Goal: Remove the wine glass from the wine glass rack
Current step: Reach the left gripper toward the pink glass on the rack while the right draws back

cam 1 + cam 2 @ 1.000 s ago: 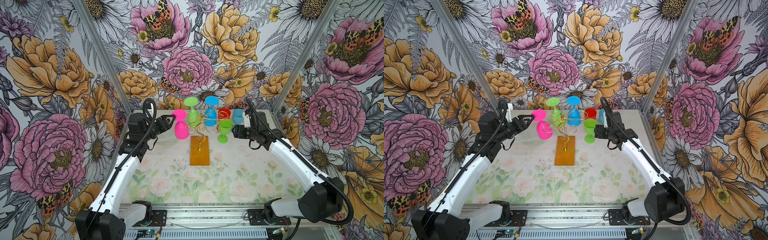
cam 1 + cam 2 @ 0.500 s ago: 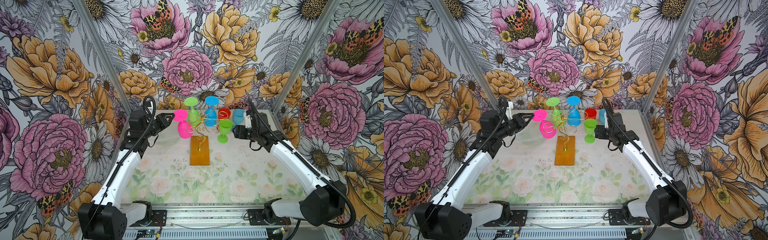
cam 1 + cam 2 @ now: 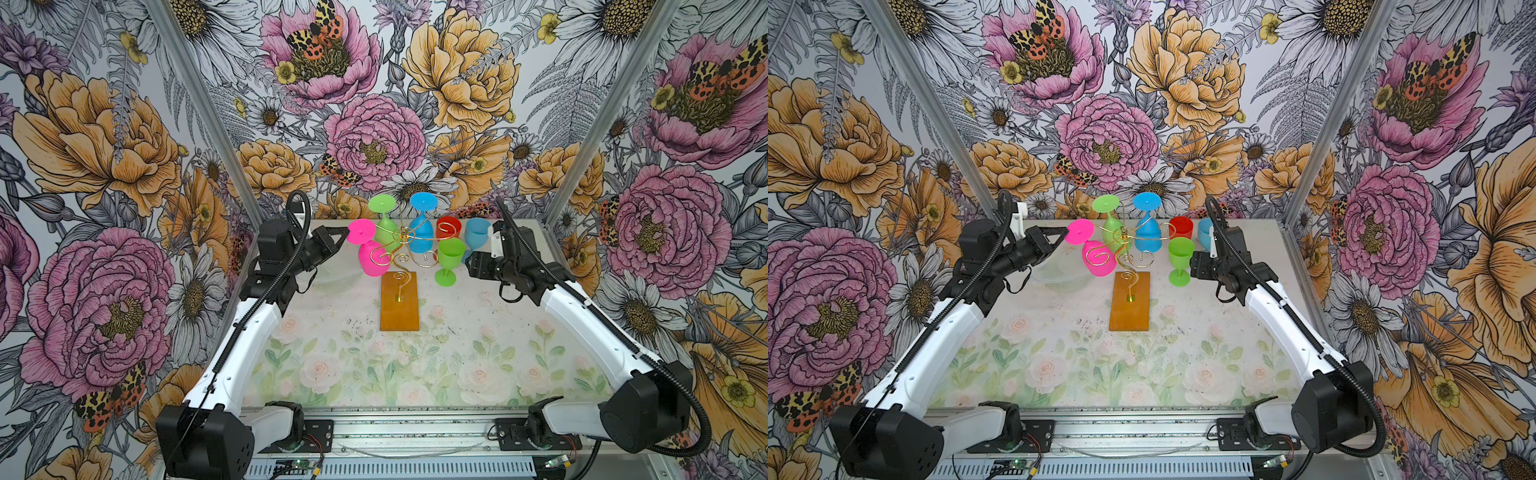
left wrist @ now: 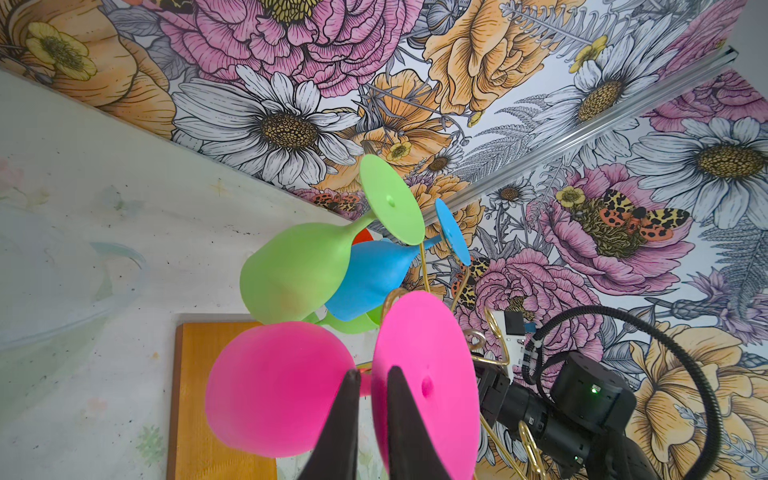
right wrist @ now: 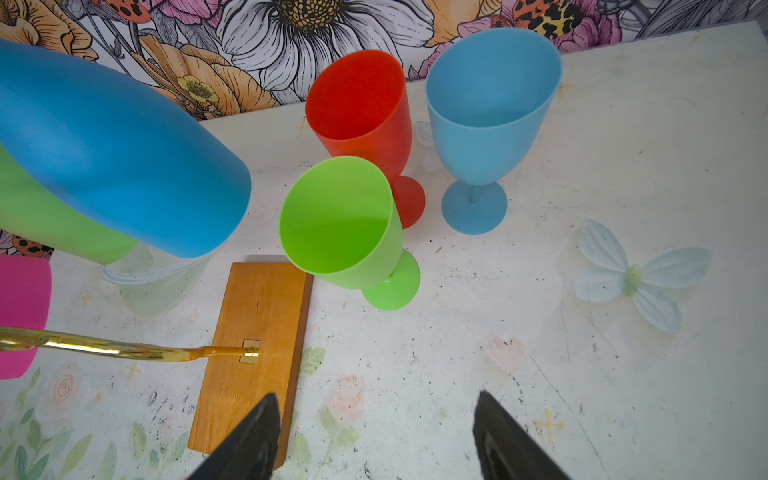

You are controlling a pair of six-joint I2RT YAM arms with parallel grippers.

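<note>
The wine glass rack (image 3: 404,245) is a gold wire tree on an amber base (image 3: 399,301), standing mid-table in both top views (image 3: 1129,301). A pink wine glass (image 3: 373,259) hangs upside down on its left arm, foot (image 3: 361,231) uppermost. My left gripper (image 3: 345,235) reaches it from the left. In the left wrist view its fingertips (image 4: 372,372) are closing on the rim of the pink glass's foot (image 4: 432,353). My right gripper (image 3: 468,265) hovers open right of the rack, empty (image 5: 376,401).
A green glass (image 3: 384,226) and a blue glass (image 3: 422,239) also hang on the rack. Green (image 5: 340,224), red (image 5: 361,104) and light blue (image 5: 490,108) glasses stand on the table right of it. A clear bowl (image 3: 332,274) sits under my left gripper.
My left gripper has nearly closed from about half open on the rim of the pink glass's foot, and the pink glass has tilted slightly on its arm. The right arm has stayed put.
</note>
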